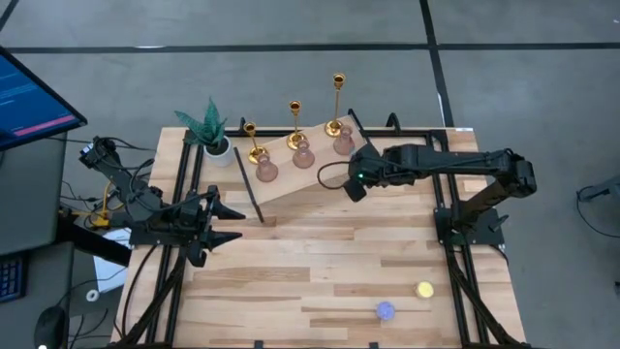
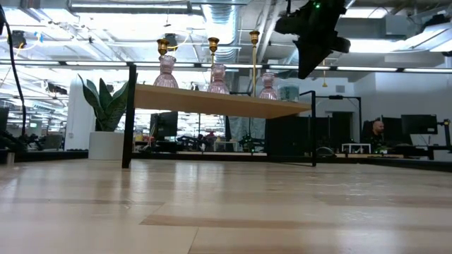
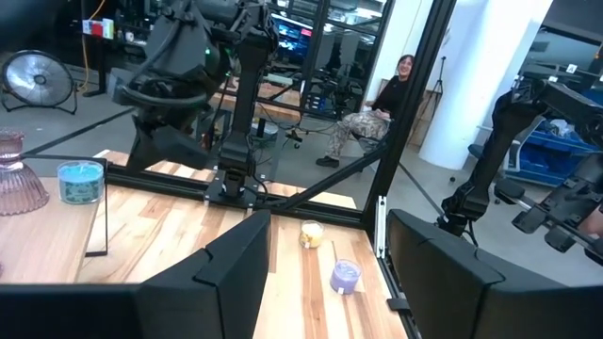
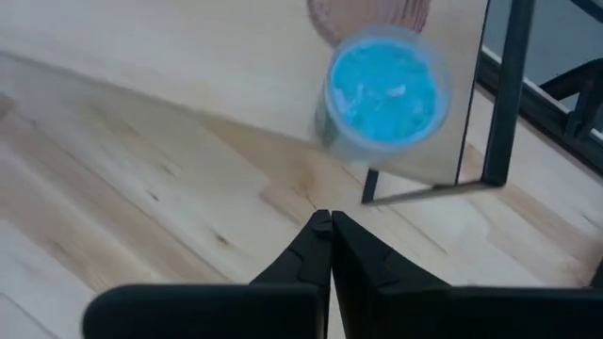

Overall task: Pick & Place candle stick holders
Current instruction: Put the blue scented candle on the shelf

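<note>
Six holders stand on the shelf, so placing looks finished; right gripper, pressed together, hovers over its edge, left gripper parted beside it.

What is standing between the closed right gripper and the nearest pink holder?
A blue-filled jar stands between right gripper and pink holder, in the right wrist view.

A green potted plant stands at the back left corner of the wooden bench, beside a raised shelf. A blue candle jar sits on that shelf. Near the front edge lie a yellow light and a blue light, just apart. A seated person shows beyond.
</note>
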